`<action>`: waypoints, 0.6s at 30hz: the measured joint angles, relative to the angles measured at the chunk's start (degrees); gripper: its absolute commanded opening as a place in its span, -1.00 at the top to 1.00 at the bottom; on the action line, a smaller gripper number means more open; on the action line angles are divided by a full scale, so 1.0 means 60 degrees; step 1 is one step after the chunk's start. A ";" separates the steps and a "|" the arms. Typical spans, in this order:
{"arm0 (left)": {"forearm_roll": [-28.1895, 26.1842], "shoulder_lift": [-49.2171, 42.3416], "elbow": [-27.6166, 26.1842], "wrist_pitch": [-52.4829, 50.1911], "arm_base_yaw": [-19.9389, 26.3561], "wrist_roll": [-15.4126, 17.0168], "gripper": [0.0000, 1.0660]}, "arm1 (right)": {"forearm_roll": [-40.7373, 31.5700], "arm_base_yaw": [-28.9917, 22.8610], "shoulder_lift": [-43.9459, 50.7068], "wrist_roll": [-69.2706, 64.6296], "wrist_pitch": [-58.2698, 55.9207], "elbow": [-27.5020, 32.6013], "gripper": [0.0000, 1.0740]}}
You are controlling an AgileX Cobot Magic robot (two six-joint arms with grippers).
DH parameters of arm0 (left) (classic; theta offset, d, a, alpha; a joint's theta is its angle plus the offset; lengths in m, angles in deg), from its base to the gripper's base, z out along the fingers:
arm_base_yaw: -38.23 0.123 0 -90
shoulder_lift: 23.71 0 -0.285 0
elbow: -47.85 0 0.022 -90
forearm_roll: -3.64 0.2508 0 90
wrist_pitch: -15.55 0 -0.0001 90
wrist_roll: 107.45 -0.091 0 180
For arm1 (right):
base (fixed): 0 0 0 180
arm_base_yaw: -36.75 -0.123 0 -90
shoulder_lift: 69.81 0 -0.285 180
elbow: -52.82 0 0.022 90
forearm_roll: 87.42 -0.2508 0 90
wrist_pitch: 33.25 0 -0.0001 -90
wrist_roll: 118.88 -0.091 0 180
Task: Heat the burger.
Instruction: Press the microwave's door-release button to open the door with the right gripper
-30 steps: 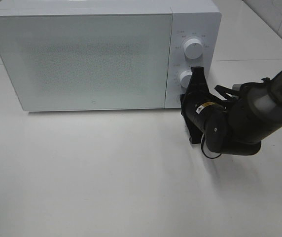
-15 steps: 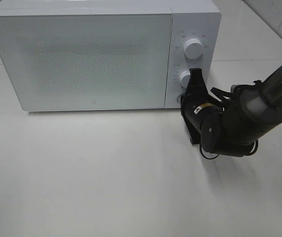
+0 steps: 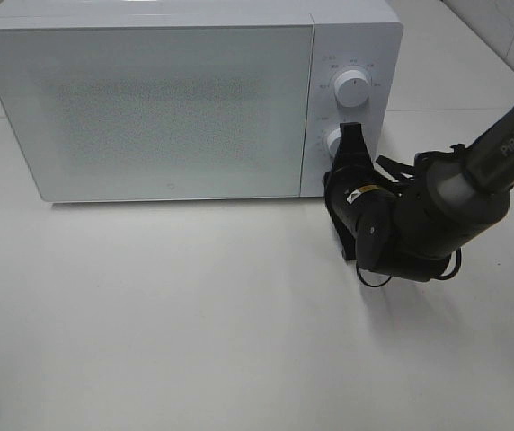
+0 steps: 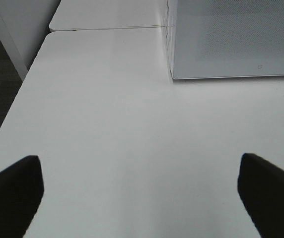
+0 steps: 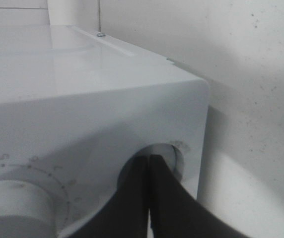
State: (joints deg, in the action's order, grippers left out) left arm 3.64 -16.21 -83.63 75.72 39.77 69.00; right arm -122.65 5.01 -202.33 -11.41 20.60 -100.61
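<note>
The burger is out of view; the white microwave point(image 3: 149, 108) stands with its frosted door shut. My right gripper point(image 3: 332, 180) is shut, and its fingertips sit against the lower knob of the control panel. The right wrist view shows the closed black fingertips point(image 5: 148, 157) set against this round knob at the panel's lower corner, beside the upper knob point(image 5: 13, 203). My left gripper point(image 4: 142, 193) stands wide open over bare table with nothing between its fingers, near the microwave's left front corner point(image 4: 174, 74). It does not show in the exterior high view.
An upper knob point(image 3: 352, 87) sits above the lower one on the panel. The white table point(image 3: 194, 314) stretches in front of the microwave. Its left edge point(image 4: 13, 114) drops to a dark floor. A tiled wall rises at the back right.
My right gripper and arm have shifted slightly left, closer against the microwave's control panel. The door stays shut.
</note>
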 measured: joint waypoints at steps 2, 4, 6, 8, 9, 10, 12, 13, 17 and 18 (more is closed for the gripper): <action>0.0000 0.0000 0.0000 0.0000 0.0000 0.0000 -0.87 | -0.0248 -0.0057 -0.0029 0.0277 0.0048 -0.0076 1.00; 0.0000 0.0000 0.0000 0.0000 0.0000 0.0000 -0.87 | -0.0353 -0.0067 -0.0029 0.0392 0.0067 -0.0095 1.00; 0.0000 0.0000 0.0000 0.0000 0.0000 0.0000 -0.87 | -0.0535 -0.0086 -0.0067 0.0506 0.0086 -0.0162 1.00; 0.0000 0.0000 0.0000 0.0000 0.0000 0.0000 -0.87 | -0.0668 -0.0134 -0.0162 0.0611 0.0210 -0.0258 1.00; 0.0000 0.0000 0.0000 0.0000 0.0000 0.0000 -0.87 | -0.0678 -0.0143 -0.0229 0.0630 0.0258 -0.0334 1.00; 0.0000 0.0000 0.0000 0.0000 0.0000 0.0000 -0.87 | -0.0678 -0.0143 -0.0229 0.0630 0.0258 -0.0334 1.00; 0.0000 0.0000 0.0000 0.0000 0.0000 -0.0010 -0.87 | -0.0859 -0.0181 -0.0363 0.0640 0.0325 -0.0477 1.00; 0.0000 0.0000 0.0000 0.0000 0.0000 -0.0010 -0.87 | -0.0859 -0.0181 -0.0363 0.0640 0.0325 -0.0477 1.00; 0.0000 0.0000 0.0000 0.0000 0.0000 -0.0010 -0.87 | -0.1003 -0.0239 -0.0401 0.0640 0.0344 -0.0535 1.00; 0.0000 0.0000 0.0000 0.0000 0.0000 -0.0010 -0.87 | -0.1003 -0.0239 -0.0401 0.0640 0.0344 -0.0535 1.00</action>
State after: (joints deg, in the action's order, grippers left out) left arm 3.64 -16.21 -83.63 75.72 39.77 68.94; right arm -128.67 3.58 -204.74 -7.57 22.67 -103.82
